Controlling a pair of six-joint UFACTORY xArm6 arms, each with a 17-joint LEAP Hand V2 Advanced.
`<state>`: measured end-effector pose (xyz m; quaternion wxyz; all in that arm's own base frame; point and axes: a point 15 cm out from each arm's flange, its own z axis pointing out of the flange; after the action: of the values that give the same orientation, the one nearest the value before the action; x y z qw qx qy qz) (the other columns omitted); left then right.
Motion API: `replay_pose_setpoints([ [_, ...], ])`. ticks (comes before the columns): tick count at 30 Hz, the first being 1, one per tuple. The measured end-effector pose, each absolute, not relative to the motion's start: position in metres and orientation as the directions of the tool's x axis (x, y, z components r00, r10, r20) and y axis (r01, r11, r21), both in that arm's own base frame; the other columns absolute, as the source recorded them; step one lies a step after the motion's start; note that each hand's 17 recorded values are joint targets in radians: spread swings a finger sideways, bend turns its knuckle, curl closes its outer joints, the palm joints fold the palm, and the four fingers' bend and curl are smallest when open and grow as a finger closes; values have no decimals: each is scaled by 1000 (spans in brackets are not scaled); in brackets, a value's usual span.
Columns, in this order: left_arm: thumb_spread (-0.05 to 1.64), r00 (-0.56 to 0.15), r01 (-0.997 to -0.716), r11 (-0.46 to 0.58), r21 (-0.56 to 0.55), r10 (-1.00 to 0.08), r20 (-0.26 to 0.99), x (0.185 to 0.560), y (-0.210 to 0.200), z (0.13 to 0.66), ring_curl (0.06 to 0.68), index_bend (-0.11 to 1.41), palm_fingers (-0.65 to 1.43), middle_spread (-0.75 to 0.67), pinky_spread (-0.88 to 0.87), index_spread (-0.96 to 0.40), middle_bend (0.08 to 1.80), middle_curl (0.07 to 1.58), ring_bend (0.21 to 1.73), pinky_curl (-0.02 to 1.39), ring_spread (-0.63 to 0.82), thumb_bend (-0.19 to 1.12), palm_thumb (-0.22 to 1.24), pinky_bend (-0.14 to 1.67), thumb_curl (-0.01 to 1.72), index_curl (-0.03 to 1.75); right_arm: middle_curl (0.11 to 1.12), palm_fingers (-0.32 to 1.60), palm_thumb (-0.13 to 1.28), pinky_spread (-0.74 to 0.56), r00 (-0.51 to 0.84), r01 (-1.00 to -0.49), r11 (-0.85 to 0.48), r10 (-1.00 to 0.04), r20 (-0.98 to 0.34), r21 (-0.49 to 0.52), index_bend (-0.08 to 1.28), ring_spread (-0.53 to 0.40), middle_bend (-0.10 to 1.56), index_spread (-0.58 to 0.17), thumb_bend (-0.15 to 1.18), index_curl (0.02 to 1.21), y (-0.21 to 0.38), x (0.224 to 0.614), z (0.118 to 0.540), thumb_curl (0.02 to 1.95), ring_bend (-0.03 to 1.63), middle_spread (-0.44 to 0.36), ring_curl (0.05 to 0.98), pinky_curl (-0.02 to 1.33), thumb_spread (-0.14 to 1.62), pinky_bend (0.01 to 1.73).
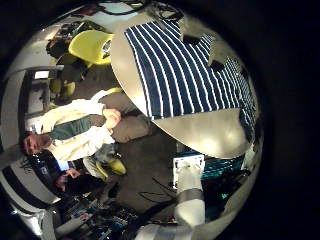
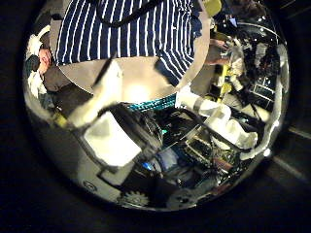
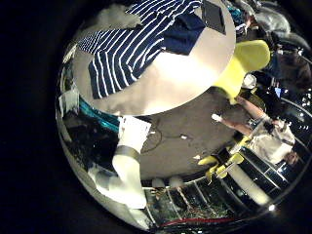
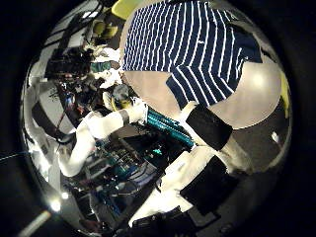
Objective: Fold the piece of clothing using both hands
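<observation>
A striped garment (image 1: 185, 70) lies spread flat on a pale table (image 1: 210, 130), seen from well above in the left little finger side palm view. It also shows in the left thumb side palm view (image 2: 126, 29), the right little finger side palm view (image 3: 136, 44) and the right thumb side palm view (image 4: 193, 49). My left hand (image 2: 102, 102) hangs away from the cloth with a straight finger and holds nothing. My right hand (image 4: 202, 133) is also away from the cloth, its finger straight and empty.
The bare table edge (image 3: 166, 88) lies beside the garment. A chair (image 1: 90, 45) stands beyond the table, also in the right little finger side palm view (image 3: 249, 54). The other arm (image 4: 89, 128) reaches in beside the table.
</observation>
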<state>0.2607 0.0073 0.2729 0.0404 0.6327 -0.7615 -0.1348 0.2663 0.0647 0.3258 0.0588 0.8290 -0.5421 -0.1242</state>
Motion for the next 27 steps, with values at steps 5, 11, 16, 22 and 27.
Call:
replay_pose_setpoints([
  [5,1083,-219,-948,167,272,-960,-173,279,29,247,246,137,111,72,19,-145,165,511,746,441,89,-46,389,509,314,562,445,358,682,88,378,-884,-402,-915,-140,239,186,-144,378,-405,-12,373,65,263,335,425,836,-136,258,0,1302,837],
  [11,1010,-228,-944,154,291,-944,-238,293,62,210,238,135,42,165,138,-78,192,454,760,422,213,-39,290,524,294,455,441,371,706,88,380,-879,-394,-919,-107,269,182,-146,382,-408,-10,373,56,258,338,424,832,-135,256,-3,1295,823],
  [16,991,-219,-936,133,325,-945,-241,289,78,182,232,144,46,169,171,-68,194,430,759,411,236,-30,266,528,293,401,437,376,723,89,381,-879,-382,-923,-61,285,186,-146,379,-405,-8,372,41,250,343,424,828,-134,256,-3,1292,815],
  [22,988,-202,-931,112,347,-950,-236,287,90,161,219,192,139,135,177,-73,220,415,736,383,197,-14,312,477,304,391,432,382,731,89,391,-883,-382,-920,-22,273,185,-146,374,-402,-12,372,30,248,349,422,822,-134,255,-3,1288,806],
  [27,993,-206,-922,100,373,-944,-257,293,87,153,238,209,802,-185,-224,-181,559,528,846,376,-239,3,485,566,336,437,432,389,738,89,401,-868,-391,-916,-35,306,185,-146,374,-398,-12,372,29,244,345,418,815,-128,253,-3,1286,798],
])
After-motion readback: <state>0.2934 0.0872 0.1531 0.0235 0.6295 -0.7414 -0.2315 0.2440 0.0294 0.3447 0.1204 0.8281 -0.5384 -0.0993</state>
